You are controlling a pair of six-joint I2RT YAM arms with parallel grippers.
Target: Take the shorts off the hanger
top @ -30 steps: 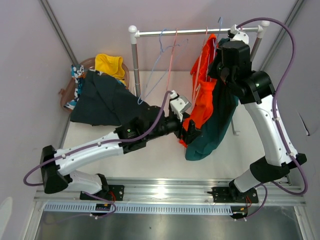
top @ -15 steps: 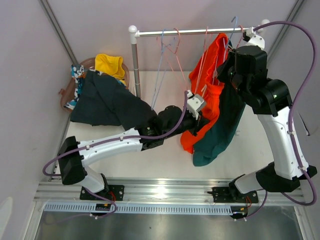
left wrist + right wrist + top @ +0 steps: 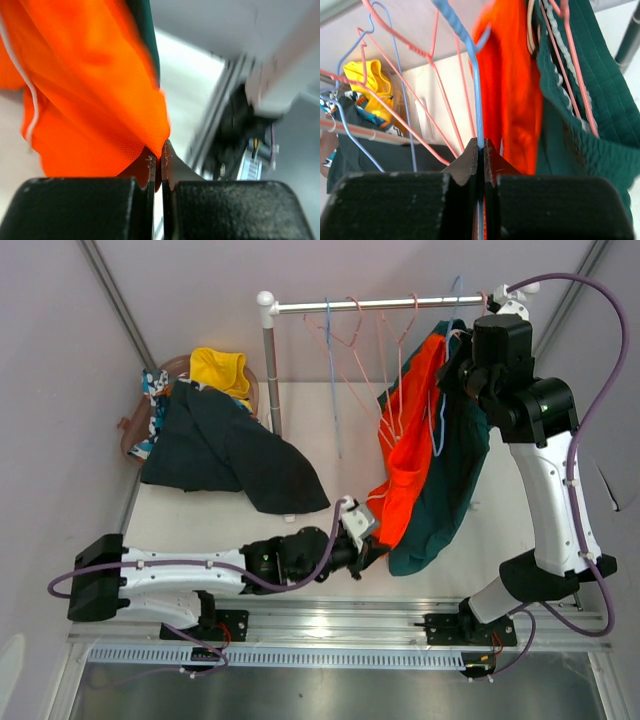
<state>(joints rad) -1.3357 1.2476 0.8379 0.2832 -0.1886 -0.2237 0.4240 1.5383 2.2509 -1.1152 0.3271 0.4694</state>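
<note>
Orange-red shorts (image 3: 405,465) hang from the right half of a rail (image 3: 380,305), stretched down and to the left so that their lower end reaches the near part of the white surface (image 3: 200,512). At that lower corner the left claw (image 3: 372,545) has its two fingers pressed together on the hem: in the left wrist view the orange mesh runs straight into the slit between the black fingers (image 3: 80,205). A white drawcord lies along the cloth on the left of that view.

Just beside them, on the right and partly behind, hang the teal green shorts (image 3: 450,490), the larger of the two, with their gathered waistband over a pink wire in the right wrist view. Which wire carries the orange-red pair cannot be told.

The right claw (image 3: 481,150) is up at the rail, its fingers shut tight on the straight wire of a blue hanger (image 3: 475,90) that rises between the fingertips.

Bare pink hangers (image 3: 350,340) and another blue one dangle from the middle of the rail, tilted. The rail sits on a grey post (image 3: 270,370) at its left end.

Well apart, at the far left, the dark navy shorts (image 3: 220,445) lie spread on the surface, partly over a brownish container (image 3: 130,430). The yellow shorts (image 3: 220,370) and the patterned shorts (image 3: 155,390) lie there too.
</note>
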